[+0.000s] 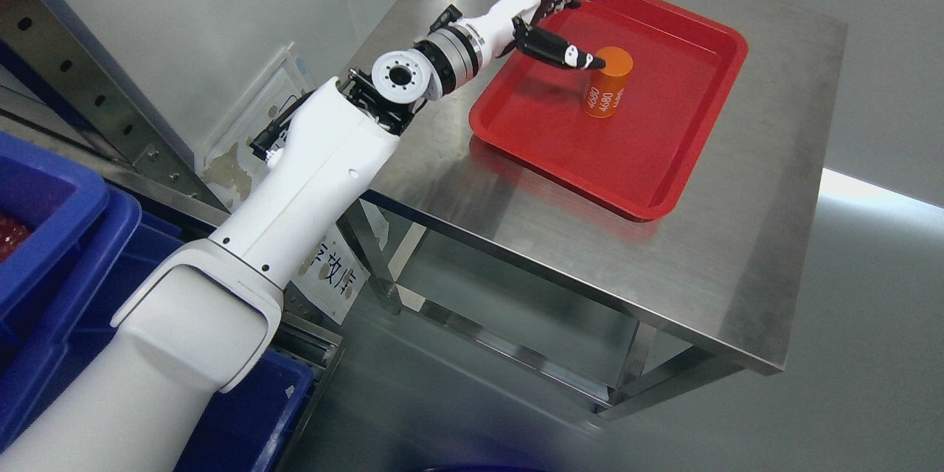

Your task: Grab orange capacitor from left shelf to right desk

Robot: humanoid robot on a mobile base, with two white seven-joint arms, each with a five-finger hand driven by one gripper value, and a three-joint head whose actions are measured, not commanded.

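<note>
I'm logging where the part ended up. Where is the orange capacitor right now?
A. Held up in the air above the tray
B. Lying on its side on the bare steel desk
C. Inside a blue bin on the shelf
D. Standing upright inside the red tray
D: the orange capacitor stands upright on the floor of the red tray, with the left hand open beside it.

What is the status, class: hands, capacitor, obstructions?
Left hand open, thumb at the orange capacitor. Capacitor upright in the red tray on the steel desk. Nothing else in tray.
</note>
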